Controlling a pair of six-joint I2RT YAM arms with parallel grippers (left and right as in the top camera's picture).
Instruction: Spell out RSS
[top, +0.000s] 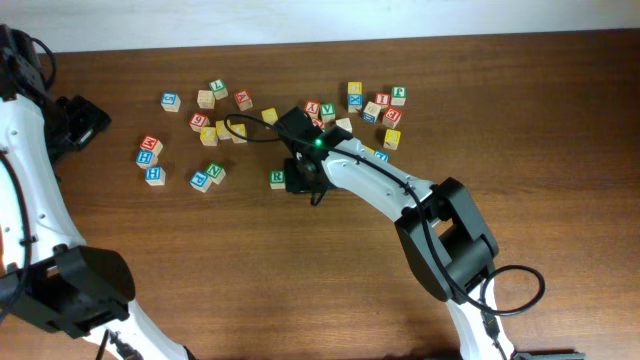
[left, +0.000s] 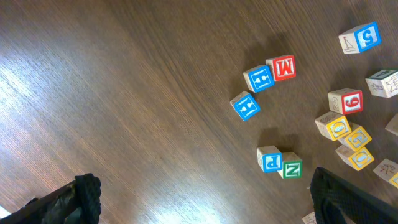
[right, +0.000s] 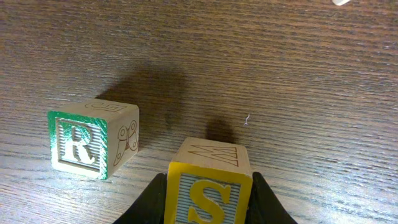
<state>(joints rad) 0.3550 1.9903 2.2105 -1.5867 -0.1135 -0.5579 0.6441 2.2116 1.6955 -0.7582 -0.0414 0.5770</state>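
Yellow S block (right: 209, 193) is being let go by the right gripper (right: 208, 186), green R block (right: 93, 138) standing apart at its ten o'clock, while the left gripper (left: 208, 194) hangs wide open.

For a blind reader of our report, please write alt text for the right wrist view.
The right claw is letting go of a yellow S cube at the bottom centre. A green R cube stands to its left, apart, on a dark wooden table.

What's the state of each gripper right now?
Left gripper: open, holding nothing.
Right gripper: opening, letting go of the yellow S cube.
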